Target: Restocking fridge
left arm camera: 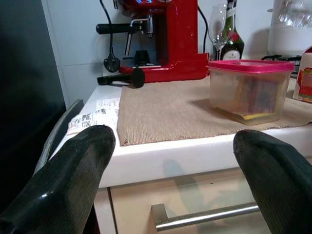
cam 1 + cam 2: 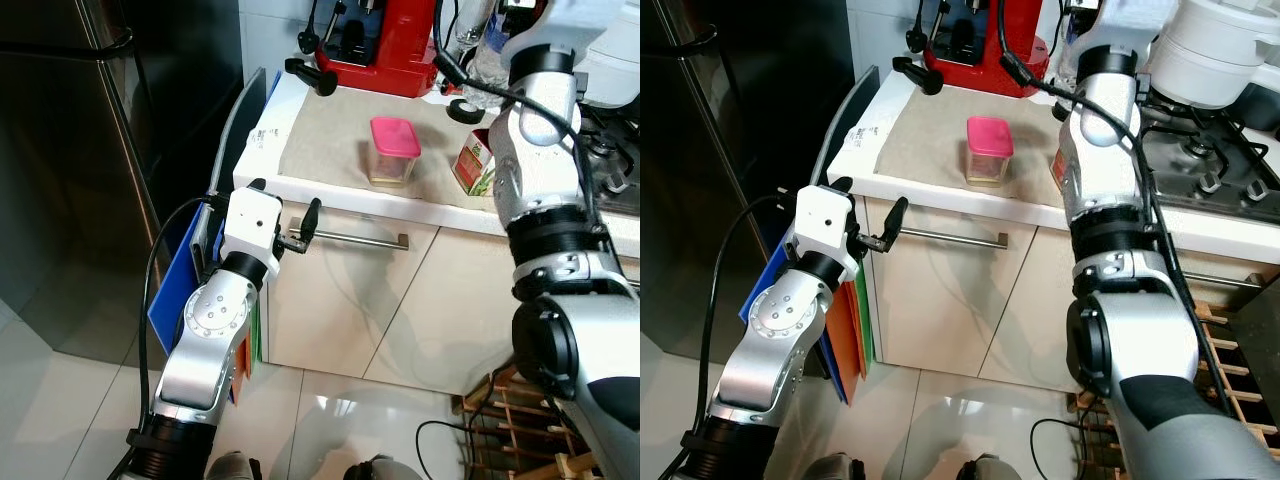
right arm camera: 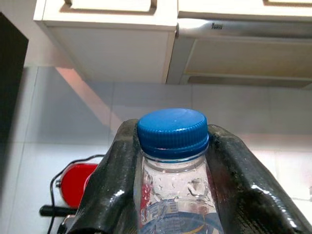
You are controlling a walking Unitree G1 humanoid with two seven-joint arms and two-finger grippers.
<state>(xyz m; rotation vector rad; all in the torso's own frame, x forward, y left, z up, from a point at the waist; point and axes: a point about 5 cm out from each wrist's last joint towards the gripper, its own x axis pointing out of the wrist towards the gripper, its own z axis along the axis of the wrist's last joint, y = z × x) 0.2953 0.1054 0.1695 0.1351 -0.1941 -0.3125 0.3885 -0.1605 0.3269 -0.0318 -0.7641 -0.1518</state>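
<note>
My right gripper (image 3: 170,195) has its jaws clamped on one clear plastic water bottle with a blue screw cap (image 3: 172,127), one black finger (image 3: 109,190) pressed to each side just under the cap. In the head views that arm reaches up over the back of the tabletop, and the bottle (image 2: 490,50) shows near the back edge beside the arm.

My left gripper (image 2: 285,225) hangs in front of the tabletop's front edge, near its left corner, jaws spread wide and holding nothing. Its two fingers (image 1: 73,180) frame the edge, with one steel drawer handle (image 2: 350,238) just below.

On the white tabletop (image 2: 300,185) lies one beige woven mat (image 2: 330,130). On the mat stands one clear tub with a pink lid (image 2: 393,150), something yellow inside. To its right stands one small red and green carton (image 2: 472,165), partly hidden by my right arm. At the back edge sits one red espresso machine (image 2: 385,45), with one black-handled portafilter (image 2: 310,75) lying in front of it. In the left wrist view I count one wine glass (image 1: 218,29) and one dark green bottle (image 1: 234,39) behind the tub.

The dark fridge (image 2: 90,150) stands to the left of the tabletop, its door closed.
</note>
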